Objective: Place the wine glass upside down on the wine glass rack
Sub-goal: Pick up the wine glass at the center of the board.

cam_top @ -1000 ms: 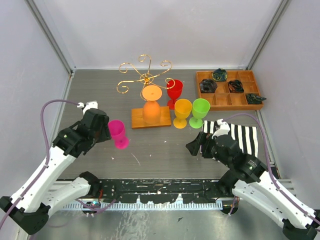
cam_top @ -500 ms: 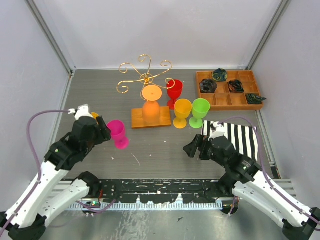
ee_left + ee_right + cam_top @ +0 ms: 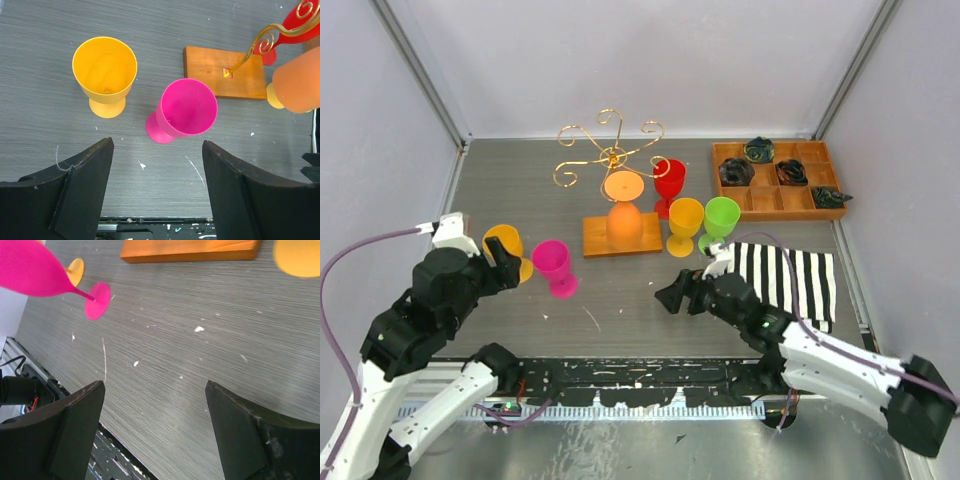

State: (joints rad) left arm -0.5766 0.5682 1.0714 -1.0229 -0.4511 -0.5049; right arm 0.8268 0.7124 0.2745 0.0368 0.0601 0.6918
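The pink glass (image 3: 553, 260) stood upright toward the left edge of the counter (image 3: 620, 300), close beside the rack (image 3: 610, 150). The left tool (image 3: 156, 155) hung above it and the right tool (image 3: 155, 390) faced it low. Both were wide and empty, probably readying a grasp and flip.

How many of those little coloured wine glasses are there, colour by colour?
Yellow glasses: 2
Orange glass: 1
Red glass: 1
Green glass: 1
Pink glass: 1
Total: 6
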